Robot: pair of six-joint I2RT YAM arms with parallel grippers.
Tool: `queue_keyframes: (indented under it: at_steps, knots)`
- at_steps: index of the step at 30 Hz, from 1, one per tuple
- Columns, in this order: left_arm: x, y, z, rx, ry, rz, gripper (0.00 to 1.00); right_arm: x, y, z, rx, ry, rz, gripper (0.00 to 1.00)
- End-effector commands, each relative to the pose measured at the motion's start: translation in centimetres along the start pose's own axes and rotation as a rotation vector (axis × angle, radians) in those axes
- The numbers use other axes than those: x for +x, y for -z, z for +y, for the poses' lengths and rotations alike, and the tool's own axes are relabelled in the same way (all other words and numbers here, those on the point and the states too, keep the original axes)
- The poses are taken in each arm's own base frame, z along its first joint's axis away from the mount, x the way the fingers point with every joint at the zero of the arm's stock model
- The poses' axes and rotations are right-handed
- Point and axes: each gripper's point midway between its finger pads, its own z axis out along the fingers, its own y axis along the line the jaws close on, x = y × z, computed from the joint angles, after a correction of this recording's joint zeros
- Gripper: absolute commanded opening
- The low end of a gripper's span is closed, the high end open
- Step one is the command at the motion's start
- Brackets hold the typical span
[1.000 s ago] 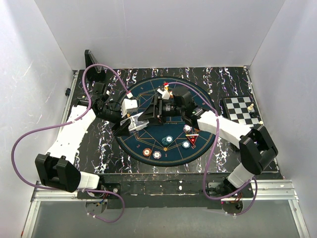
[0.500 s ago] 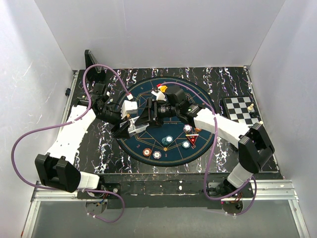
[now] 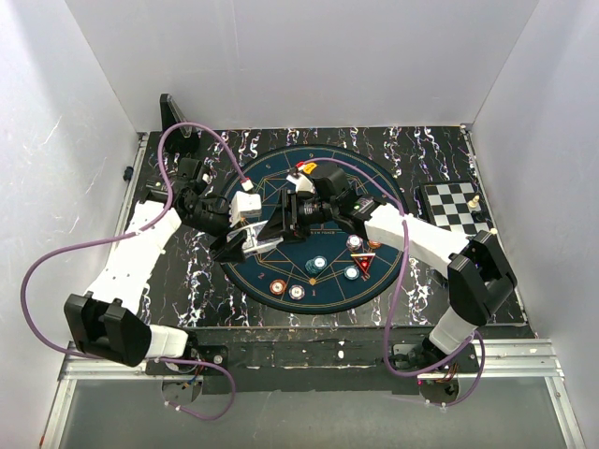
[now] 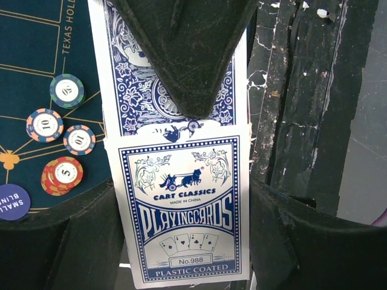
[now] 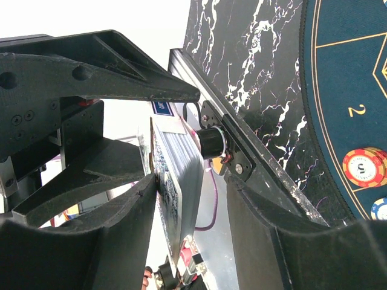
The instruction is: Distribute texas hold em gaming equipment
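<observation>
My left gripper (image 3: 253,239) is shut on a blue-white playing card box (image 4: 184,211), held by its long edges above the round blue mat (image 3: 323,168). My right gripper (image 3: 281,220) is open with its jaws around the box's far end (image 5: 178,181); one finger (image 4: 181,54) touches its face and the other stands apart. Striped poker chips lie on the mat: orange (image 3: 278,287), white (image 3: 297,292), teal (image 3: 314,266), and a red stack (image 4: 61,174). The red-black triangular marker (image 3: 363,263) lies beside them.
A black-white chessboard (image 3: 457,208) with a piece sits at the right edge. A black upright stand (image 3: 170,117) is at the back left. A blue round blind button (image 4: 12,201) lies on the mat. White walls enclose the table.
My right gripper has partly closed around the card box held by my left gripper. The left gripper has not moved. The chips and marker have not moved.
</observation>
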Motion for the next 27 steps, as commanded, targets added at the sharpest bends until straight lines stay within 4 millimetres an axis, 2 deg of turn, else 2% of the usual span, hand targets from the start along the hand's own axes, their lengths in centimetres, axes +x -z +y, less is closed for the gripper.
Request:
queue_keyframes:
  at_steps: [1,6,13,19,27]
  knots:
    - [-2.3,0.9,-0.8,-0.027,-0.066,-0.092,0.27,-0.8,0.8,0.7,-0.002,0.038,-0.02,0.56]
    - [-2.0,0.6,-1.0,-0.026,-0.07,-0.095,0.26,-0.7,1.5,0.5,0.005,0.036,-0.027,0.55]
    - [-2.4,0.3,-0.9,-0.043,-0.049,-0.138,0.23,-0.6,2.1,0.4,0.004,0.032,-0.035,0.49]
    - [-2.5,-0.5,-0.7,-0.058,0.0,-0.19,0.23,-0.7,2.6,0.7,0.007,0.042,-0.044,0.51]
    - [-2.2,-0.7,-1.1,-0.05,0.014,-0.19,0.22,-1.0,3.6,-0.7,0.035,0.026,-0.068,0.54]
